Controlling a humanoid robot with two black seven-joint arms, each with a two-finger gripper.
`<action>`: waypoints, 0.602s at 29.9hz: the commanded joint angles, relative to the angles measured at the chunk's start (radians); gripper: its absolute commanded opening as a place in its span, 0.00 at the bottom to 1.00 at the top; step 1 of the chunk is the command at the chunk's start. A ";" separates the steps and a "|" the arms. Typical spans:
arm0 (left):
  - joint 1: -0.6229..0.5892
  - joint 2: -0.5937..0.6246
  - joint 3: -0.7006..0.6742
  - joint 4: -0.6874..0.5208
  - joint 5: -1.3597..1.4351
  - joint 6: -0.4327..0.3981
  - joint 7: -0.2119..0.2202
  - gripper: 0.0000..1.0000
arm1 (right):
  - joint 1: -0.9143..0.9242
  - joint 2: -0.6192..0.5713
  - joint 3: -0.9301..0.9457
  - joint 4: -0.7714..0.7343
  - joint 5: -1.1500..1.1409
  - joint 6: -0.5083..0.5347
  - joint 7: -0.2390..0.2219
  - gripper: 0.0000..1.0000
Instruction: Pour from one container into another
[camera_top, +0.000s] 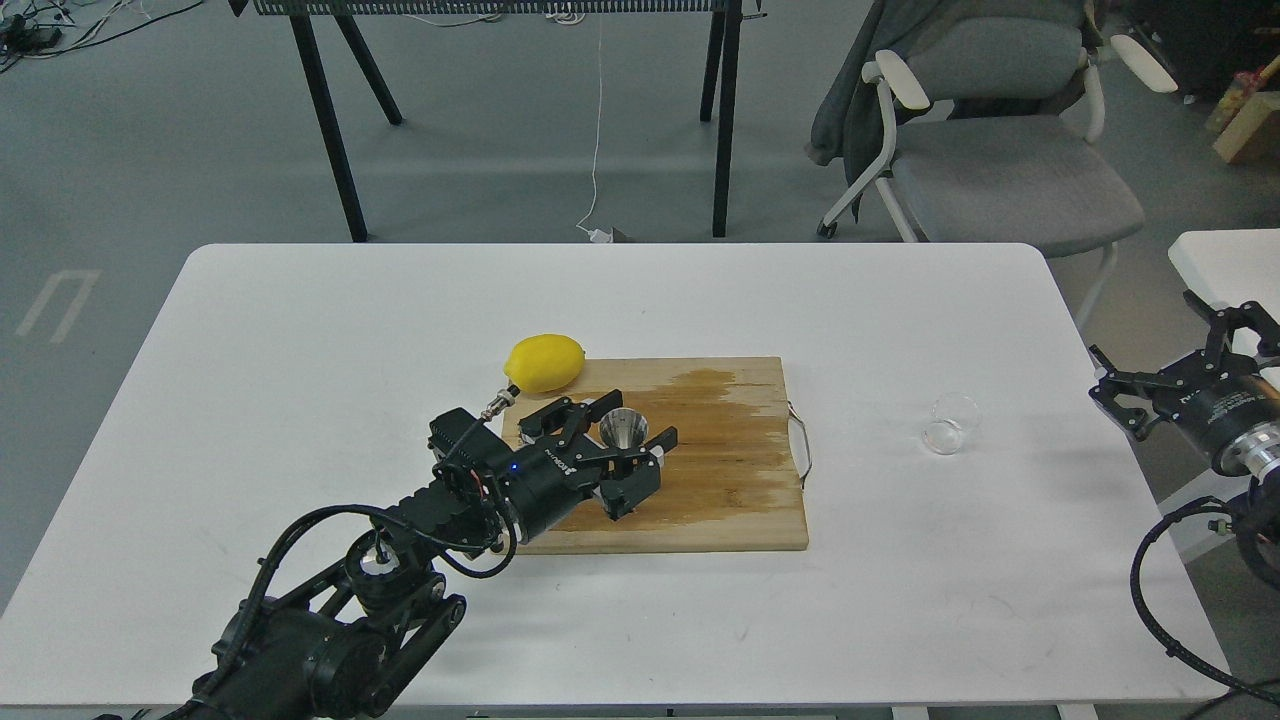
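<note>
Currently we're at the grasp stage: our left gripper (628, 448) sits with fingers spread around the steel jigger (624, 428), upright near the middle of the cutting board (740, 490), not yet clamped. Our right gripper (1165, 372) hangs spread off the desk's right edge; the clear cup (949, 424) lies near that edge, so next we probably need to reach and grip it.

A lab or office test room: beyond the left tool (625, 455), past the white worktop (300, 330), lies grey floor with a trailing white cable (597, 120), black trestle legs (330, 130) and a grey office chair (1000, 150) draped with clothing.
</note>
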 joint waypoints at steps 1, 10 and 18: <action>-0.009 0.000 0.000 0.001 0.017 -0.002 0.000 0.87 | 0.000 0.000 0.001 0.000 0.000 0.000 0.000 0.99; -0.032 0.000 -0.092 0.067 0.026 -0.228 0.000 0.87 | 0.000 0.002 0.001 -0.002 0.000 0.000 0.000 0.99; -0.060 0.000 -0.160 0.098 0.058 -0.317 0.000 0.87 | 0.000 0.003 0.003 -0.003 0.000 0.000 0.000 0.99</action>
